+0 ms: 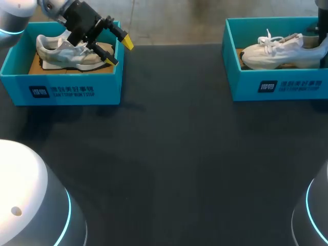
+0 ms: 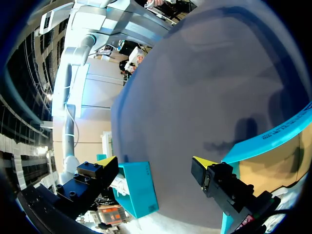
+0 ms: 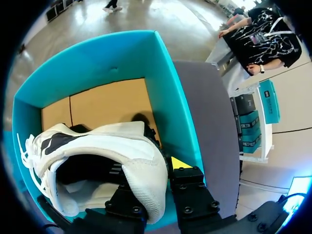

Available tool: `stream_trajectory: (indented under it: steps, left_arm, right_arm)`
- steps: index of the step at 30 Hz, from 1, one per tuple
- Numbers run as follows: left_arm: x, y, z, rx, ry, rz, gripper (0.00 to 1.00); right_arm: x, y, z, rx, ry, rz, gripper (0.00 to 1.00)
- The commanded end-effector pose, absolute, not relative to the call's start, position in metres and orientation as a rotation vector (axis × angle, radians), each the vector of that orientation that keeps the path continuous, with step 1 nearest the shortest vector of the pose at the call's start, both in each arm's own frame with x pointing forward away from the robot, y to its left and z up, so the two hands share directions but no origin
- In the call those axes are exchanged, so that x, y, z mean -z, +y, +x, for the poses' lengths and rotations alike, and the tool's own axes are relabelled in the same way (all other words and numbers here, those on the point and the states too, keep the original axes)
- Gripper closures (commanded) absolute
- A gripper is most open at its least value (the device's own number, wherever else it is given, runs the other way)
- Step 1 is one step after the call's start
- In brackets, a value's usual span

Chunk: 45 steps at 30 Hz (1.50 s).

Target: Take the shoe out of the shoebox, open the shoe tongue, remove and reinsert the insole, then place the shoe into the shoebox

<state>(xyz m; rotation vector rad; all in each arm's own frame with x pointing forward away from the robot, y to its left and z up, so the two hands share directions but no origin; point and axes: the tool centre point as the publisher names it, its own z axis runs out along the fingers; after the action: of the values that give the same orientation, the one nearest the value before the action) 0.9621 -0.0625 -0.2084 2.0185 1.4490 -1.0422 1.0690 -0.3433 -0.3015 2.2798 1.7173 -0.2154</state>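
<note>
Shoe (image 3: 105, 146) heel pinched between right jaws, inside shoebox (image 3: 168, 92).

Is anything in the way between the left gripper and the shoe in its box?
No, nothing I can see. The left gripper hangs open over one end of the left box, just above the shoe. The box has no lid, so the way down is free.
</note>
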Motion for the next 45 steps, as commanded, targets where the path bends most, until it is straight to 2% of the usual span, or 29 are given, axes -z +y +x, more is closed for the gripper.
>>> stream_trajectory:
  steps: [1, 45]
  left_arm:
    - [0.208, -0.063, 0.962, 1.041, 1.449, 2.022, 0.0]
    - [0.208, -0.063, 0.962, 1.041, 1.449, 2.022, 0.0]
  right_arm:
    - [0.295, -0.341, 1.056, 0.185, 1.709, 2.264, 1.0]
    - [0.296, -0.344, 1.02, 0.211, 1.731, 2.248, 1.0]
